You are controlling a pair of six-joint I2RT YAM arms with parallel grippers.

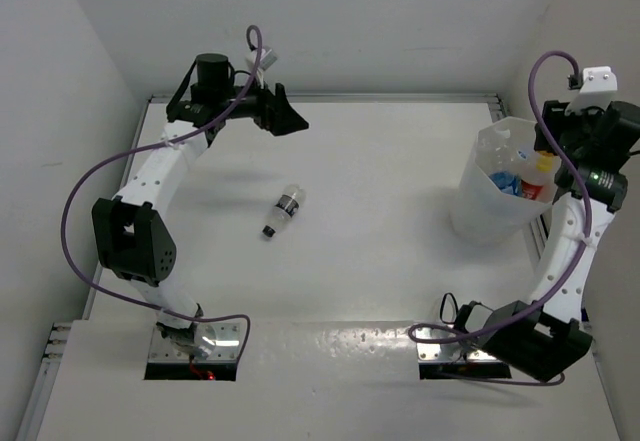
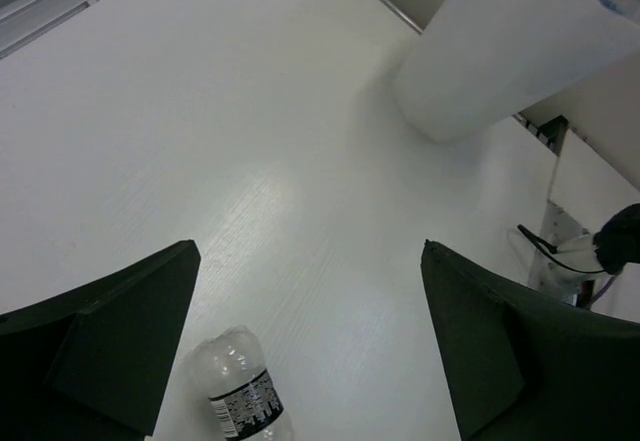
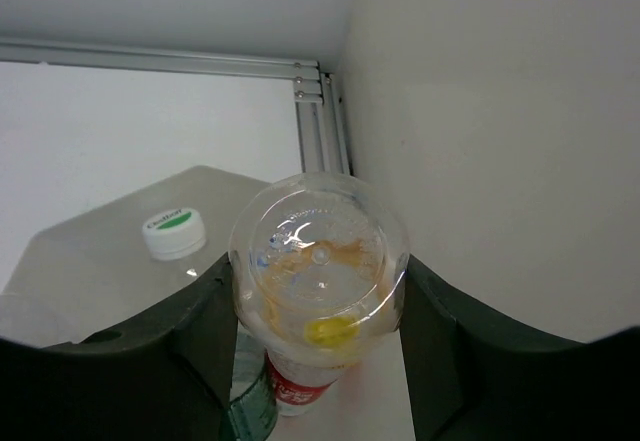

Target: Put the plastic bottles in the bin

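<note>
The right fingers [image 3: 470,361] are clamped on a clear plastic bottle tinged yellow-orange [image 3: 320,271] above the tall translucent white bin [image 1: 485,206] — centre it over the mouth before releasing (the rim looks close). The left fingers [image 2: 110,351] stand wide apart — a black-labelled clear bottle [image 1: 283,211] lies on the tabletop [image 1: 380,161]

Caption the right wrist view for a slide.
Right gripper holds a clear bottle over the bin; a white-capped bottle lies inside.
</note>
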